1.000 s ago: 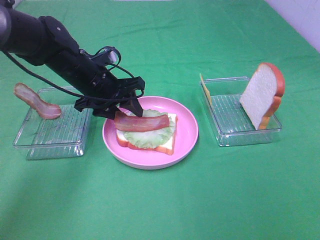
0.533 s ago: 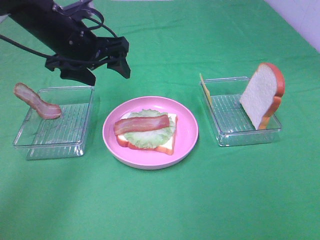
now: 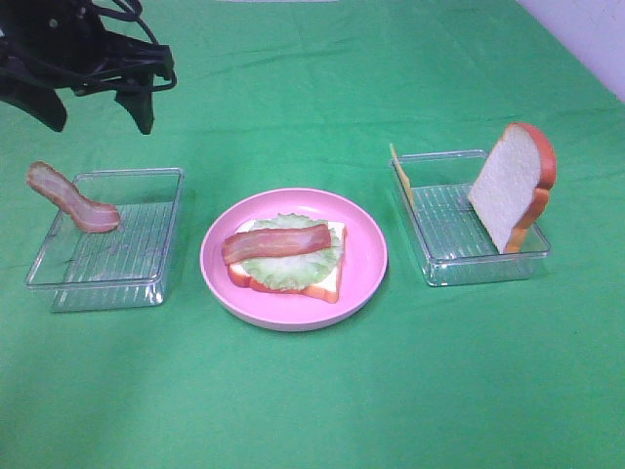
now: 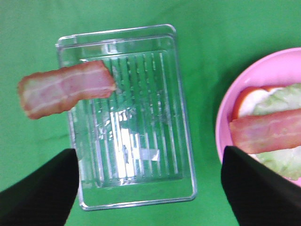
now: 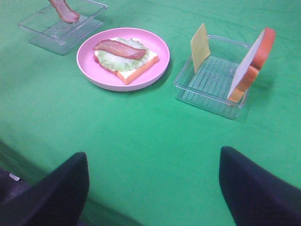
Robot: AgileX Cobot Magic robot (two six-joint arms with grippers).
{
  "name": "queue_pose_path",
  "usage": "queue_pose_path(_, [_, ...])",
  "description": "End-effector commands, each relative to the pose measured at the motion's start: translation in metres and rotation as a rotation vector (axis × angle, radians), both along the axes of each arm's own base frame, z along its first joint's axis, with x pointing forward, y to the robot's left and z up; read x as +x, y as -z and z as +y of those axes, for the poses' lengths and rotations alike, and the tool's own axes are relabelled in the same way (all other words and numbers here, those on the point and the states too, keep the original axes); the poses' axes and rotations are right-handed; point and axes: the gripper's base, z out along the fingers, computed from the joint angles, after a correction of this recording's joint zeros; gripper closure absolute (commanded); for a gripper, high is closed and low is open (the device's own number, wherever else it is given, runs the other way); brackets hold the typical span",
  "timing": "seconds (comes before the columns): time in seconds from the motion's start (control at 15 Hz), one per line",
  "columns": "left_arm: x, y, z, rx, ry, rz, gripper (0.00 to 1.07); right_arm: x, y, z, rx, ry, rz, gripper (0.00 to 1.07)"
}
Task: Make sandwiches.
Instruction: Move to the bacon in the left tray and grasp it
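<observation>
Green cloth [image 3: 391, 78], sandwich [image 3: 283, 256] apart from left hand [image 3: 100, 119]

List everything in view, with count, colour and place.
cloth: 1, green, covers the table
plate: 1, pink, centre
trays: 2, clear, one on each side of the plate
bread slices: 2, white with orange-brown crust; one flat on the plate, one standing in the right tray
lettuce leaf: 1, pale green, on the flat bread
bacon strips: 2, reddish-brown; one on the lettuce, one leaning over the left tray's rim
cheese slice: 1, yellow, upright in the right tray
left gripper: black, open, raised near the left tray
right gripper: black, open, empty
</observation>
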Motion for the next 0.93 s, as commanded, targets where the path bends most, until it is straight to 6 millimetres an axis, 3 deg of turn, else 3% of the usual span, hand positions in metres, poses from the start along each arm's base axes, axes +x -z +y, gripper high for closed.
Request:
queue_pose_path(0.07, [0.004,-0.014,0.027,0.036,-0.081,0.026,0.32,-0.002,0.001,-0.001,-0.002,-0.007,-0.016,0.35])
queue_pose_path(0.27, [0.012,-0.012,0.072,0.017,-0.184,0.048,0.32,-0.002,0.001,-0.001,-0.002,-0.007,-0.016,0.35])
queue_pose_path(0.47, [0.02,-0.001,0.103,0.014,-0.266,0.078,0.32,-0.002,0.001,-0.001,-0.002,-0.007,-0.016,0.35])
queue_pose_path(0.93, [0.046,0.057,0.101,-0.018,-0.237,0.16,0.36,-0.002,0.001,-0.001,-0.001,-0.006,-0.016,0.35])
